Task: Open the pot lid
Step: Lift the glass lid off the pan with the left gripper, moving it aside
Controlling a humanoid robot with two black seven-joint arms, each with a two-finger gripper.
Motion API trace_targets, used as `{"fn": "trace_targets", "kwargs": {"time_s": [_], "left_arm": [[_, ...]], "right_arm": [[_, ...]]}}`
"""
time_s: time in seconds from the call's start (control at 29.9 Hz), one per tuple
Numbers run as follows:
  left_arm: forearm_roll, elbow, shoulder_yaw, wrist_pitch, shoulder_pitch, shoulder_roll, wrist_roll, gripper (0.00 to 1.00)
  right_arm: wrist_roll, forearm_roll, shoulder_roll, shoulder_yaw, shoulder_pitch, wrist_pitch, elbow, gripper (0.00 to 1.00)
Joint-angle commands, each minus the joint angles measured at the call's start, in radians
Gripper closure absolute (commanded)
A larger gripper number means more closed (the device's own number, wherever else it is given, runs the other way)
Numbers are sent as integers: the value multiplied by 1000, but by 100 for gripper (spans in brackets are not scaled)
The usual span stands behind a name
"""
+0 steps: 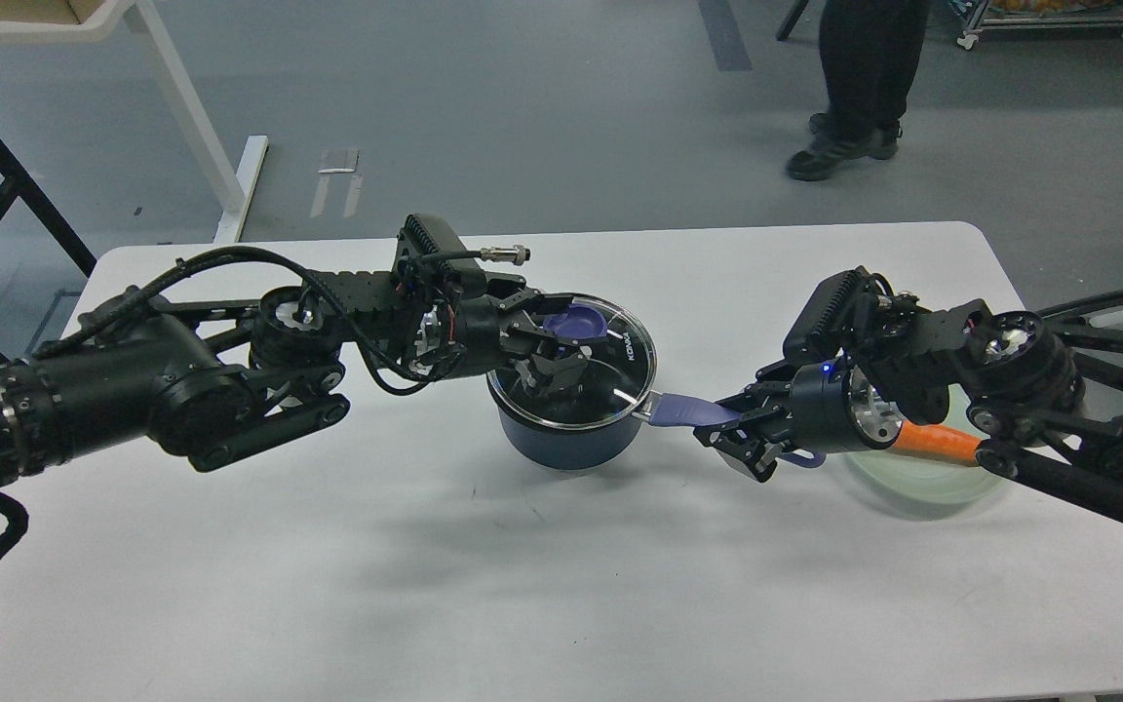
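Head view: a white table (522, 585) with rounded corners stands on a grey floor (542, 107); a white table leg (193, 117) rises at the upper left, and a person's dark legs and shoes (849, 88) stand beyond the far edge. The pot (571, 444) sits mid-table, the pot lid (610, 375) tilted over it. The left gripper (561, 343) has its fingers closed on the lid's knob. The right gripper (742, 434) clamps the pot's handle, with a pale green plate (922, 483) and a carrot (942, 441) behind it.

Left arm reaches in from the left, wrist level, left gripper (561, 353) with fingers closed around a knob. Right arm extends from the right, angled down-left, right gripper (742, 434) clamped on a handle.
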Motion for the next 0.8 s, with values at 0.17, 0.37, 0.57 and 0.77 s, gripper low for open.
{"fn": "trace_targets", "kwargs": {"time_s": [0.17,0.37,0.57,0.77], "left_arm": [[-65,-47,-7,0,-45,243,-50,62],[-113,-50,6,2,4,479,-99,62],[-113,-37,12,57,195,605,-128,62],[-106,-17,12,149,337,604,-129,61]], "right_arm": [[0,-1,-2,-2,-3,3,-2,79],[0,-1,-2,-2,-3,3,-4,79],[0,-1,-4,-2,-4,4,-2,79],[1,-1,-2,-2,-7,4,-2,79]]}}
